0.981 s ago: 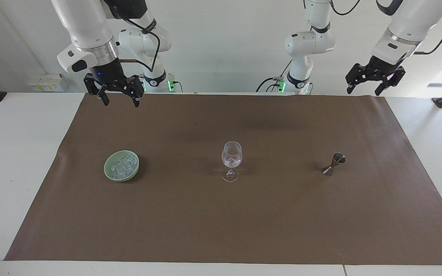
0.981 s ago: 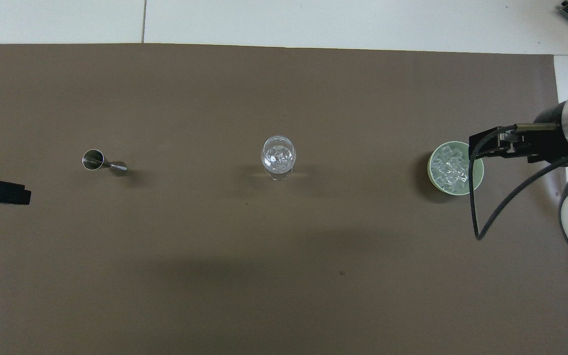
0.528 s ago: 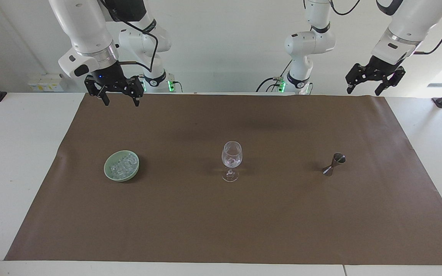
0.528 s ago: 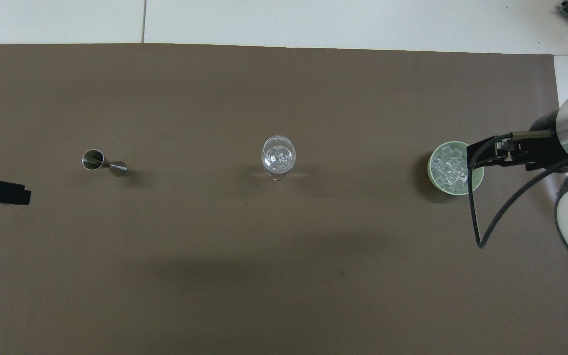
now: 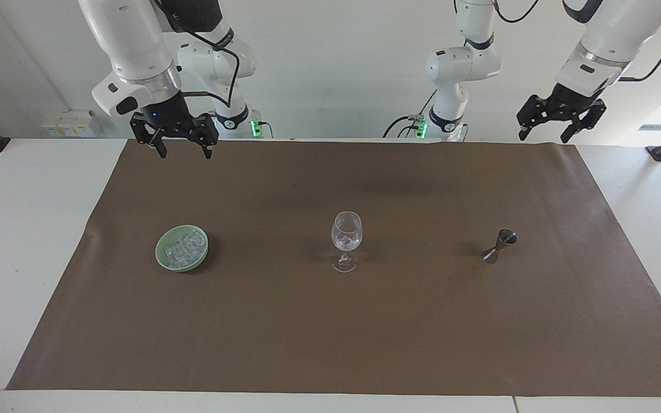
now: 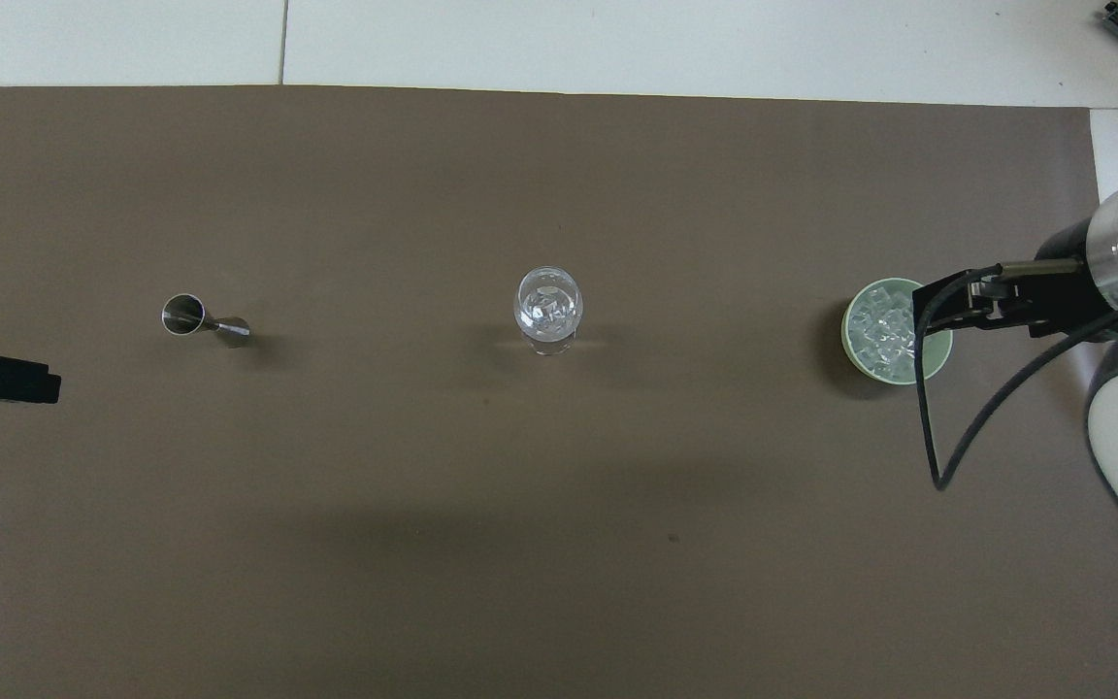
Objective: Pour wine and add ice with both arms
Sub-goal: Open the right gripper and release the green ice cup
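You have both end effectors raised, open and empty: right (image 5: 185, 150) near the ice (image 5: 183, 248), left (image 5: 547, 135) waiting.

Your right gripper (image 5: 184, 150) hangs high over the surface's edge at its own end, wrist vertical, fingers (image 5: 160, 150) spread and pointing down. Your left gripper (image 5: 545, 136) waits raised at its end, wrist vertical, fingers apart.
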Tool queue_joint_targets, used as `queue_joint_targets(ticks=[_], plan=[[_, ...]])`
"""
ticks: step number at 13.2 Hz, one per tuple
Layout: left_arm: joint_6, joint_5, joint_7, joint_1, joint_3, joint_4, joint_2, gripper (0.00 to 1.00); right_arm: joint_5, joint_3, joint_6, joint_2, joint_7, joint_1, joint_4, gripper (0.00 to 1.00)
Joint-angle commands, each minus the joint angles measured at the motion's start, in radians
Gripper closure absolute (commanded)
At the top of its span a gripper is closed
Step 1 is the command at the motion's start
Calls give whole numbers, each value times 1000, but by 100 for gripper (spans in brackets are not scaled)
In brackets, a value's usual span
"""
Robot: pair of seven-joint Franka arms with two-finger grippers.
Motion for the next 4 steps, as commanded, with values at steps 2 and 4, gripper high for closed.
queue_joint_targets(ticks=[2, 4], plan=[[12, -2, -9, 1, 2, -21, -19, 0, 23, 2, 54, -21, -19, -9, -28, 0], [12, -2, -9, 1, 2, -21, -19, 0, 22, 2, 62, -22, -24, -9, -36, 0]])
